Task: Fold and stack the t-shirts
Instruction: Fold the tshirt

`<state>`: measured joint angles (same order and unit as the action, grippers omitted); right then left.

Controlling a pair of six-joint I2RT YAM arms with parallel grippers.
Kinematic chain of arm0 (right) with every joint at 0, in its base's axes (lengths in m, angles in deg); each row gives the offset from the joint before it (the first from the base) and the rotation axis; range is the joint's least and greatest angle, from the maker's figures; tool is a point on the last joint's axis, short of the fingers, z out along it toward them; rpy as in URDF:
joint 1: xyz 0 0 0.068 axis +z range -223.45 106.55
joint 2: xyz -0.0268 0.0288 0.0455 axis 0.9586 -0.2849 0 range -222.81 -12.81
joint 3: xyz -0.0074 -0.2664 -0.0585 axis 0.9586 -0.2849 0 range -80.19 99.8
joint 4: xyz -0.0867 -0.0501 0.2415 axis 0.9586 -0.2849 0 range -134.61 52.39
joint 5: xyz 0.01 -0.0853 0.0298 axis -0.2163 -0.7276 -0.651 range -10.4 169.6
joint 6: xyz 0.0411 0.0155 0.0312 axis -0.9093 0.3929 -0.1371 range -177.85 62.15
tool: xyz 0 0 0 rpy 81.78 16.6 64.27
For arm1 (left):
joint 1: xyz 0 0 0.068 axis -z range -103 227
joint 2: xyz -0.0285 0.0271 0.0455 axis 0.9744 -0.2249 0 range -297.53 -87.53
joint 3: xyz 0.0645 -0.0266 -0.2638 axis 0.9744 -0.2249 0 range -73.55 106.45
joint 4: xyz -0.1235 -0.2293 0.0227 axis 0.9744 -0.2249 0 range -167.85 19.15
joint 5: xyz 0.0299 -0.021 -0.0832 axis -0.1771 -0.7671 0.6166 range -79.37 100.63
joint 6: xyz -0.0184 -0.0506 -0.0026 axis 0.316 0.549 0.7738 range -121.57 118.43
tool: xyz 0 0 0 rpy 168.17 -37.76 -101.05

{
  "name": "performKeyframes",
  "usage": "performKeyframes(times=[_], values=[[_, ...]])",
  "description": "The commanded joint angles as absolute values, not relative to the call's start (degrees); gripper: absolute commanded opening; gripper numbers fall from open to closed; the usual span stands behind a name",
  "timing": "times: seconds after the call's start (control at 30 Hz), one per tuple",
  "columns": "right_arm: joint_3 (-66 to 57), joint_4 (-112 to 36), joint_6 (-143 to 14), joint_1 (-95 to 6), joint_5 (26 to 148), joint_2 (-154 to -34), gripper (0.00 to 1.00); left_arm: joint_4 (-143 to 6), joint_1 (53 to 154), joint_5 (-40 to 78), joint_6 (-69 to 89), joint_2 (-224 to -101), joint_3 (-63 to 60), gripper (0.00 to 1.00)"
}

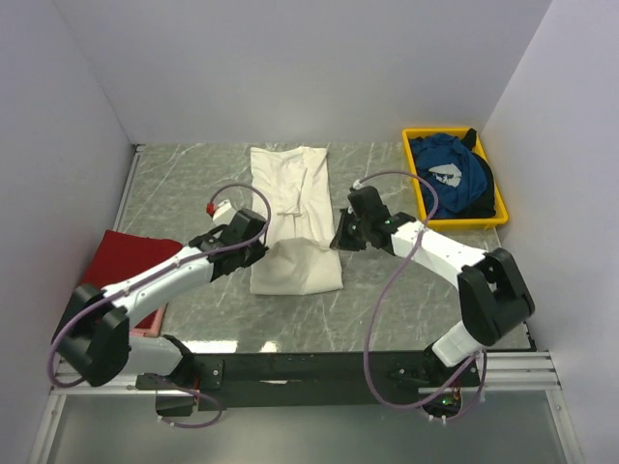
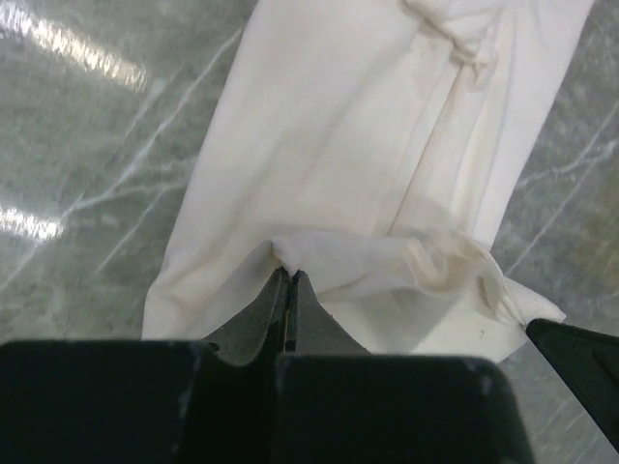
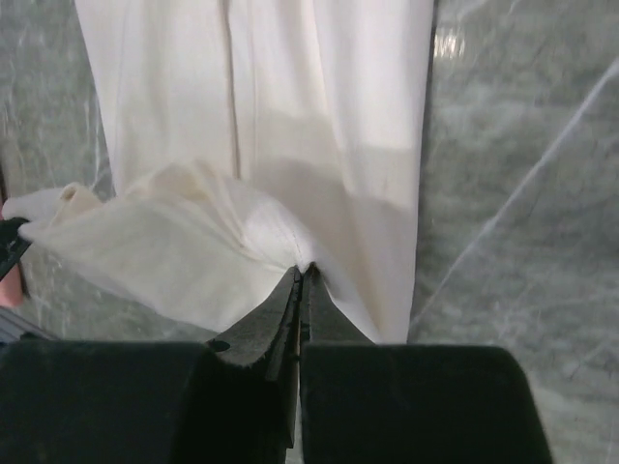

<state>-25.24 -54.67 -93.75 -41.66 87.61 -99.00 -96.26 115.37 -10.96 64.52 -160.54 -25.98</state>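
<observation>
**Operator:** What are my grippers on?

**Spotter:** Your left gripper [image 2: 290, 275] is pinched tight on the near-left hem corner of the cream-white t-shirt [image 1: 290, 188]. Your right gripper [image 3: 302, 273] is pinched just as tight on the near-right corner. Both corners are raised off the worktop [image 1: 193, 184], and the hem sags between them.

**Operator:** Which way does the shirt run from there?

**Spotter:** Straight away from you. It lies as a long, narrow strip with its sides turned in. Its long axis runs from your grippers toward the far wall, and the collar end looks to be the far one. Each arm holds its own side and neither is nearer than the other. I'd judge the fold calls for carrying both corners forward together along that axis, kept level so the strip doesn't skew.

**Operator:** And the other shirts?

**Spotter:** The blue t-shirt [image 1: 450, 174] is bunched inside the yellow tray [image 1: 414, 135] at the far right, well apart from your right gripper. The dark red t-shirt [image 1: 126, 256] lies at the left edge of the worktop, partly under your left arm. It is already stacked on a pink one.
</observation>
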Motion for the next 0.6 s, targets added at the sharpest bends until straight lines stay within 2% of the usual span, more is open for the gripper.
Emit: performKeyframes(times=[0.0,0.33,0.57], values=[[-18.78,-51.15,-92.39,-43.82,87.42,-103.15,0.0,-91.16,112.16,-9.59,63.03,-164.51,-21.7,0.01],[-8.39,-51.41,-93.0,-48.75,91.98,-115.45,0.0,-90.8,105.3,-6.16,60.75,-176.37,-12.83,0.01],[-5.75,-50.54,-93.27,-51.03,94.27,-118.45,0.0,-91.42,102.84,-6.07,59.08,-180.16,-8.87,0.01]])
